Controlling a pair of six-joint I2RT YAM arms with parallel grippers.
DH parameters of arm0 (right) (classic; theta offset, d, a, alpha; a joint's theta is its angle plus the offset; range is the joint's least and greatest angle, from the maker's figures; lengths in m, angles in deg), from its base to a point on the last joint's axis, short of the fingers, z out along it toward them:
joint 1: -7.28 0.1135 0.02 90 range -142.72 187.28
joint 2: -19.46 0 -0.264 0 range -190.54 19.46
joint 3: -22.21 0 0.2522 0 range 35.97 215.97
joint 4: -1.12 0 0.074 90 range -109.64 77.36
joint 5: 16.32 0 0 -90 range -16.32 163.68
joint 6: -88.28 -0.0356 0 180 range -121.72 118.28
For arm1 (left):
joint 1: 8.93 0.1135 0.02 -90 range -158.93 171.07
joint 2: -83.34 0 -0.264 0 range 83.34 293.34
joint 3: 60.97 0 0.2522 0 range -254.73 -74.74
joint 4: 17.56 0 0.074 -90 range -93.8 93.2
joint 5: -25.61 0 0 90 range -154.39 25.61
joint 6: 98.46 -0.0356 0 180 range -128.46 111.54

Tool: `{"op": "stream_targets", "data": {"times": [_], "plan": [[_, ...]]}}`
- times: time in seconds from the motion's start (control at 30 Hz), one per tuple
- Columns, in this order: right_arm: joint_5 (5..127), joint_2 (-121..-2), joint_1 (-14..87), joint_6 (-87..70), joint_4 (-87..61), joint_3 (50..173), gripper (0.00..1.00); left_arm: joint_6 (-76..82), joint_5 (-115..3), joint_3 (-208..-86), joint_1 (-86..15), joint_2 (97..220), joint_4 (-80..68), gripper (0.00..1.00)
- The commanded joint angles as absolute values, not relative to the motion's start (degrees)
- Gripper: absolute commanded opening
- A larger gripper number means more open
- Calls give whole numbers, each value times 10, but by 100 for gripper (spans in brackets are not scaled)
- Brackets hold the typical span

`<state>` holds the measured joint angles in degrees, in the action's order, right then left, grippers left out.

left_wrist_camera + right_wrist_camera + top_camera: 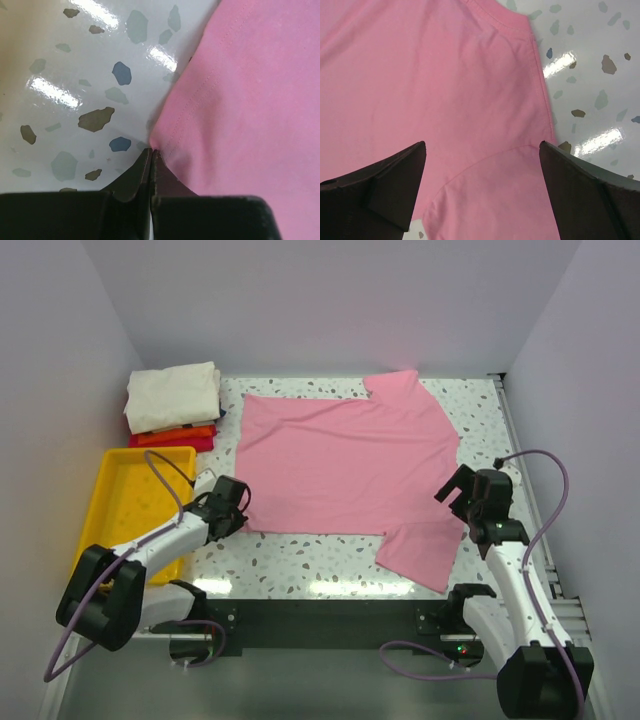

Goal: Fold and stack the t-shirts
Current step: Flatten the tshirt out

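A light pink t-shirt [340, 460] lies spread flat on the speckled table, its collar end to the right. My left gripper [240, 506] sits at its near-left hem corner. In the left wrist view the jaws [151, 150] are pressed together, pinching the puckered corner of the pink cloth [250, 100]. My right gripper [455, 490] hovers open over the shirt's near-right sleeve. In the right wrist view its fingers [481, 145] stand wide apart on either side of the sleeve seam on the pink cloth [445, 75], with nothing between them. Folded t-shirts are stacked at the back left: cream-white [172, 395] on orange [185, 430] on red [175, 442].
A yellow plastic tray [118, 502] lies at the left edge, just beside my left arm and in front of the stack. White walls close in the table at the back and both sides. A metal rail [530, 480] runs along the right edge.
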<state>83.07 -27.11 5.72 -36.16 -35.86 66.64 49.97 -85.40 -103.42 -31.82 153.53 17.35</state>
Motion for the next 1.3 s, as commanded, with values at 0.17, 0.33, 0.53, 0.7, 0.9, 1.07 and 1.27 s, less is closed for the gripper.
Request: {"op": "stream_targets", "data": {"times": [0.17,0.33,0.53,0.7,0.9,1.07,1.27], "plan": [[695,-300,68,-313,-471,726,98,509,-895,-1022,-316,1523,269,0],[770,-312,238,-365,-537,729,98,515,-896,-1019,-316,1522,297,0],[851,-328,368,-466,-649,730,97,519,-895,-1012,-316,1506,314,0],[862,-308,382,-509,-713,728,95,517,-891,-1017,-316,1506,309,0],[822,-335,387,-538,-695,679,89,515,-896,-1029,-316,1506,313,0],[826,-338,393,-549,-694,662,84,514,-897,-1034,-316,1511,310,0],[795,-361,398,-556,-668,639,77,514,-897,-1037,-316,1520,312,0]]}}
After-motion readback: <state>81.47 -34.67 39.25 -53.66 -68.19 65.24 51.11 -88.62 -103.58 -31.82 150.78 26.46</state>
